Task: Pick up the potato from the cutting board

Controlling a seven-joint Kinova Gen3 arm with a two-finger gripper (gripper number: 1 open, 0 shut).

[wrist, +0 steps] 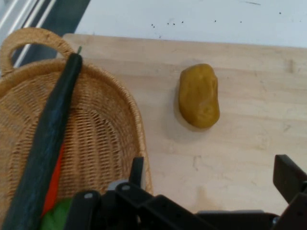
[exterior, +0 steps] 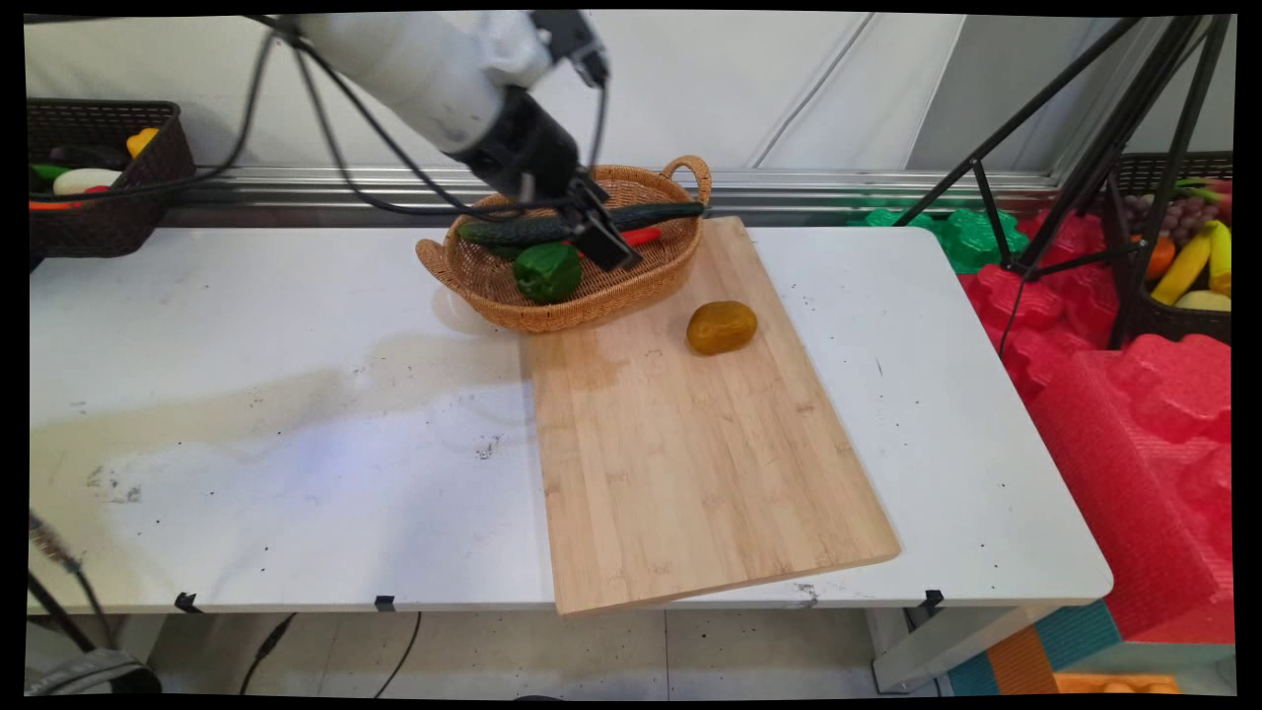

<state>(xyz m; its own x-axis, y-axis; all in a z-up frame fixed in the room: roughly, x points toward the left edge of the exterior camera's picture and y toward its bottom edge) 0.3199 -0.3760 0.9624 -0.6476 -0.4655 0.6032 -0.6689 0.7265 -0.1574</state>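
Cutting board overhangs the table's near edge, mostly bare, potato on its far half, wicker basket overlapping its far-left corner; gripper, fingers spread and empty, angled down above the basket's cucumber.

Woven wicker basket, matt wooden board

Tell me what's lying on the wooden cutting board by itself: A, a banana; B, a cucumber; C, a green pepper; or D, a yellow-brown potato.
D: the potato lies alone on the cutting board, while the pepper and cucumber are in the wicker basket.
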